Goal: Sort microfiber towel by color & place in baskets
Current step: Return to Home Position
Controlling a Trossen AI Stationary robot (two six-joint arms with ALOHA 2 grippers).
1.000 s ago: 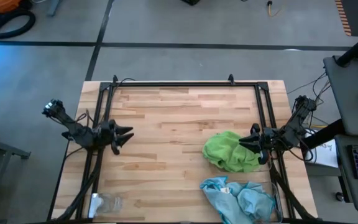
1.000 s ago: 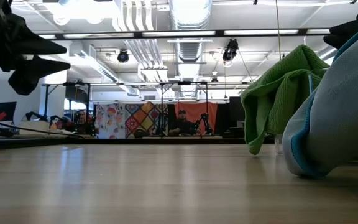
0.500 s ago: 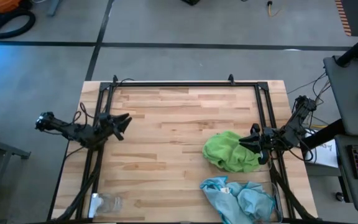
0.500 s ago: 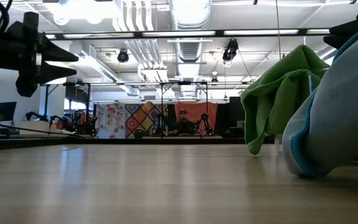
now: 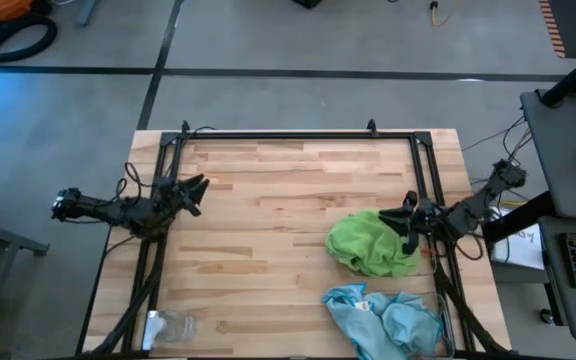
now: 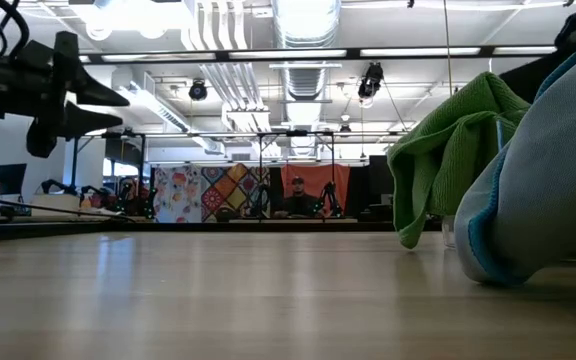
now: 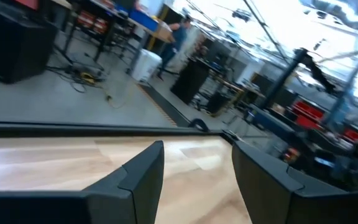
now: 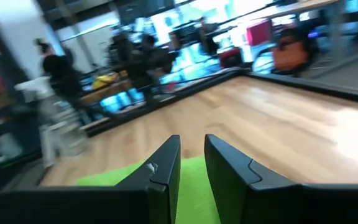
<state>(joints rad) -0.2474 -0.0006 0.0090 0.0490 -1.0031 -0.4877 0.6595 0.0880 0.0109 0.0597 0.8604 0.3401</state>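
A heap of lime green microfiber towels (image 5: 368,243) lies on the right half of the table and shows at the right in the low view (image 6: 448,150). Pale blue towels (image 5: 388,315) are piled in and over a clear basket (image 5: 446,330) at the near right corner. A second basket does not show. My right gripper (image 5: 408,217) hovers at the green heap's right edge, open narrowly, with green cloth below its fingers (image 8: 191,165). My left gripper (image 5: 196,187) hangs open over the table's left side, above bare wood (image 7: 194,180).
A clear spray bottle with a white top is at the near left corner. A black metal frame (image 5: 298,135) runs along the far edge and down both sides. Bare wood spreads across the middle and far part. People and equipment show in the room beyond.
My left gripper has swung from pointing toward the near right to pointing toward the far right, moving toward the far edge while its arm drew back toward the left. My right arm has shifted its elbow outward, and its gripper has edged slightly toward the far side. The towels have not moved.
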